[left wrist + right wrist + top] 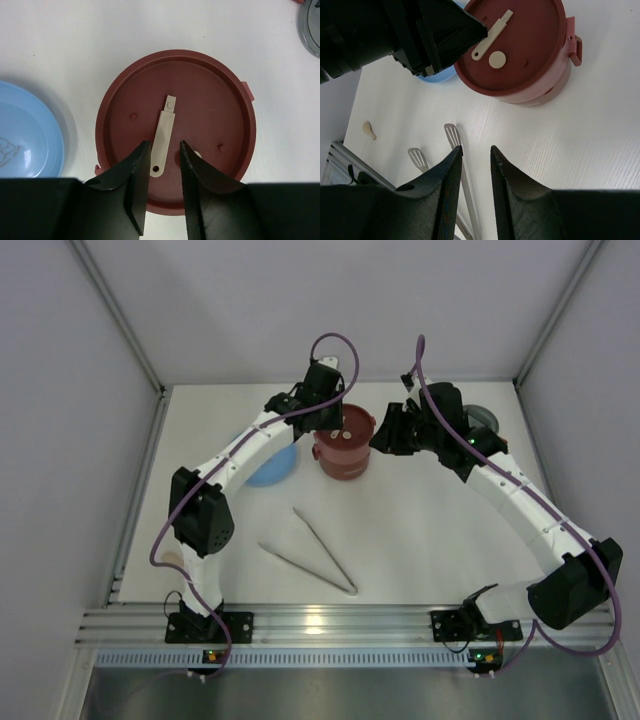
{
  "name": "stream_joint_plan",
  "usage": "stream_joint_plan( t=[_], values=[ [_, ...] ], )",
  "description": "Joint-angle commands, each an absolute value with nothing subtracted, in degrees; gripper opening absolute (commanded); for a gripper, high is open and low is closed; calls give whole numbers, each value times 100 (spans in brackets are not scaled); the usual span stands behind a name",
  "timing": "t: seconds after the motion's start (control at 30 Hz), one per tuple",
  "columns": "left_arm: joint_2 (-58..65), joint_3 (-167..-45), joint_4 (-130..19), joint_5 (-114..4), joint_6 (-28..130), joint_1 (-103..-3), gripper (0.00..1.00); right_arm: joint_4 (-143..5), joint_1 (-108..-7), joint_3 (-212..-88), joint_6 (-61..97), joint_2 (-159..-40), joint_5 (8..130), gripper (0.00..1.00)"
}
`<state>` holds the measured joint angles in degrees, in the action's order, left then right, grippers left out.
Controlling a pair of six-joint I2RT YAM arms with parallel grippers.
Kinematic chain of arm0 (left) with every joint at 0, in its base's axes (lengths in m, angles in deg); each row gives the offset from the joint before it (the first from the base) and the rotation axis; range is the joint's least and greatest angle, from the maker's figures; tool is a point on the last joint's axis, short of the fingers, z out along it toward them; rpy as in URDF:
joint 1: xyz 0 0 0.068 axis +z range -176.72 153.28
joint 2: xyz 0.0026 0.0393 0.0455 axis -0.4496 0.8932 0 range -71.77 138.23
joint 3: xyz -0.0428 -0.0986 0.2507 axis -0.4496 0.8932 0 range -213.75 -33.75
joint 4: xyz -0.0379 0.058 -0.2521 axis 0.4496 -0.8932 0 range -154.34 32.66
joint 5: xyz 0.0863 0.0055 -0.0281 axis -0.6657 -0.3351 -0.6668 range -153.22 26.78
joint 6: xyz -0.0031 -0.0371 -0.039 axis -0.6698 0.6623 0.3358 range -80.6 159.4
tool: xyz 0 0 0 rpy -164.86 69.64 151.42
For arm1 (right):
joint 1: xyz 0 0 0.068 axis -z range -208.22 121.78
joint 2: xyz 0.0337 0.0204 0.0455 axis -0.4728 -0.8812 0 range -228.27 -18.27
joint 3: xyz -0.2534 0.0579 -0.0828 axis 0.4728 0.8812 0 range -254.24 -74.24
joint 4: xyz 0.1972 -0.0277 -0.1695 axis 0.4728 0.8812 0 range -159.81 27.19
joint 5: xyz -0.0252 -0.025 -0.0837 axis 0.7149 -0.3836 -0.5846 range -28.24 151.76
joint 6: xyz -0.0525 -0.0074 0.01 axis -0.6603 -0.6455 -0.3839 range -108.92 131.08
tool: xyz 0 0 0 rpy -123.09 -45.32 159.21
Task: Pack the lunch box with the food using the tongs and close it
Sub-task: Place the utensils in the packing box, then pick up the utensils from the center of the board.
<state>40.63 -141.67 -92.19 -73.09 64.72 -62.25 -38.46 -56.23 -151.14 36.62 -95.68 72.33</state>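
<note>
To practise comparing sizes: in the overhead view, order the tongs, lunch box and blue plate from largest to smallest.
1. Tongs, the longest span.
2–3. Lunch box and blue plate look alike; the left arm hides part of the plate, so no ranking.

Top view: the lunch box (pixel 343 462) sits at upper centre, the plate (pixel 275 470) just left of it, the cover (pixel 486 418) far right, and the tongs (pixel 318 558) at lower centre.

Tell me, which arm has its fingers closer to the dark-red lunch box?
Left. The left fingers hang directly above the lunch box, over the lid and its cream tab. The right fingers are off to the box's side, over the white table.
</note>
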Motion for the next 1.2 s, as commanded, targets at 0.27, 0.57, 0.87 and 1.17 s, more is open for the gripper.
stream_joint_plan(
  t=[0.27,0.57,0.87,1.17],
  values=[
    [2809,-13431,-8881,-8535,6804,-6267,38,-3773,-5713,-15290,3543,-9421,7195,29],
    [743,-11190,-8686,-10565,7674,-6267,42,-3756,-5967,-15641,3402,-9517,7222,30],
    [442,-10398,-12013,-12086,11677,-6240,48,-3650,-6345,-15958,3428,-9913,7187,29],
    [1129,-9670,-13839,-12079,14952,-6135,76,-3440,-6601,-15976,3376,-10062,7134,29]
  ],
)
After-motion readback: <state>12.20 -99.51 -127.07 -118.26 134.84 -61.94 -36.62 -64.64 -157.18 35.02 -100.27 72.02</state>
